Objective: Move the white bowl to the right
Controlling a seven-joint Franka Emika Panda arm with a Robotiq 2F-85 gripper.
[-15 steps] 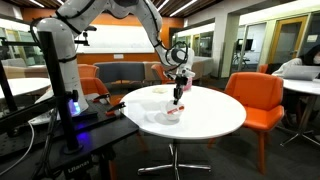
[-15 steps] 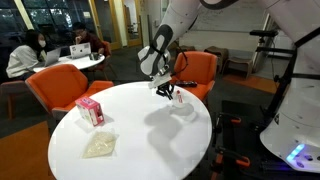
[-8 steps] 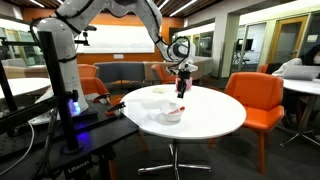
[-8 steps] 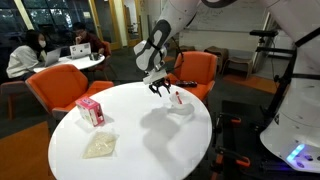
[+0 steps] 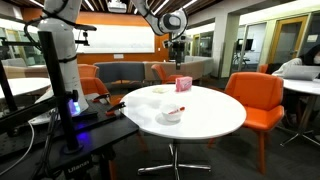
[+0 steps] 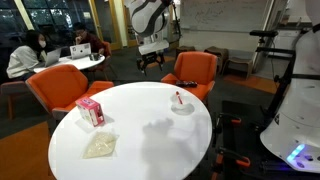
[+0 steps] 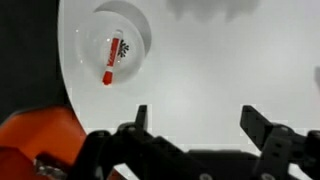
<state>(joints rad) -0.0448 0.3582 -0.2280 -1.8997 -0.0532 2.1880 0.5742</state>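
Note:
The white bowl (image 5: 172,113) (image 6: 182,103) sits on the round white table (image 5: 212,108) (image 6: 140,125), near its edge. A red, marker-like stick (image 7: 110,62) lies in it. In the wrist view the white bowl (image 7: 120,40) shows at the upper left. My gripper (image 5: 178,45) (image 6: 150,62) hangs high above the table, well clear of the bowl. In the wrist view the gripper (image 7: 198,120) is open, its two dark fingers (image 7: 141,117) wide apart over bare tabletop, nothing between them.
A small pink box (image 5: 183,84) (image 6: 90,110) stands on the table away from the bowl. A flat beige piece (image 6: 99,146) lies near the box. Orange chairs (image 5: 256,95) (image 6: 195,68) ring the table. The robot base (image 5: 60,70) stands beside it.
The gripper was shut at the bowl, then opened and rose well above the table. The bowl stays where it was let go.

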